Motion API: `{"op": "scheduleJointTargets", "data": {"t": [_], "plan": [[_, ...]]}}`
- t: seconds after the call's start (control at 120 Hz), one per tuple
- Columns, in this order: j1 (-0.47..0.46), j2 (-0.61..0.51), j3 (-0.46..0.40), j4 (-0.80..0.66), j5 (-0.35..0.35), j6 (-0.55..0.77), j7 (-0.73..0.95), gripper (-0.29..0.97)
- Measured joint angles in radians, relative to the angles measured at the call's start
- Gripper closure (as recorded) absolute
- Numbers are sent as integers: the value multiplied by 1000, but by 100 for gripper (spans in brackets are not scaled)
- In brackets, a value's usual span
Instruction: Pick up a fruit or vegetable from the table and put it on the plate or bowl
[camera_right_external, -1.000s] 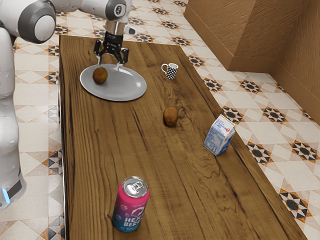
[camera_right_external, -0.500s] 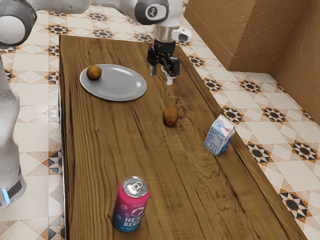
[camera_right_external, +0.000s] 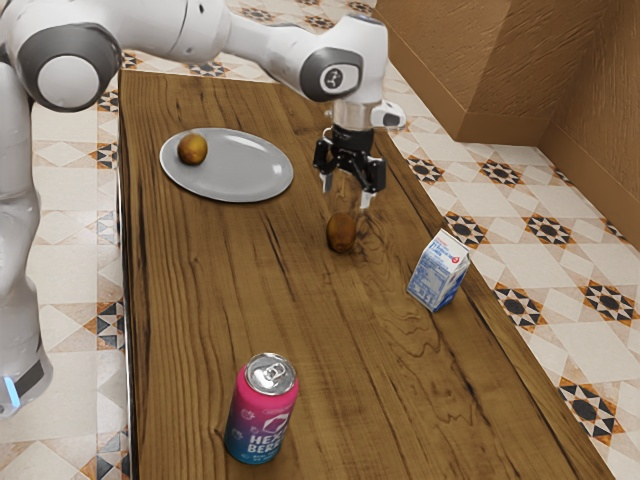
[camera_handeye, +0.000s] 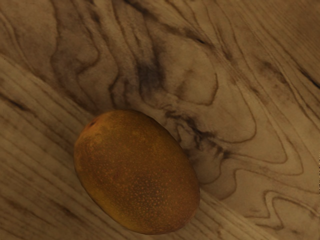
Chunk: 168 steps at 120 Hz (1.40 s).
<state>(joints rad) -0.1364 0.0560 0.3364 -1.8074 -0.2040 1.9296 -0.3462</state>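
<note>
The loose kiwi (camera_right_external: 341, 232) lies on the wooden table (camera_right_external: 200, 330), well apart from the plate (camera_right_external: 250, 172). My pincer (camera_right_external: 346, 194) has swung over from the plate and now hangs just above it, fingers spread, holding nothing, so I judge a fresh pick is next. The plate already holds the plated kiwi (camera_right_external: 192, 149).
</note>
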Motion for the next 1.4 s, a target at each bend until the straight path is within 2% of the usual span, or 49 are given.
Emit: {"op": "scheduleJointTargets", "data": {"t": [0.217, 0.5, 1.4], "plan": [[15, -21, 6, 40, -4, -13, -125, 0], [15, 30, 5, 39, -20, -31, -234, 0], [7, 120, 6, 29, -39, -35, -438, 0]]}}
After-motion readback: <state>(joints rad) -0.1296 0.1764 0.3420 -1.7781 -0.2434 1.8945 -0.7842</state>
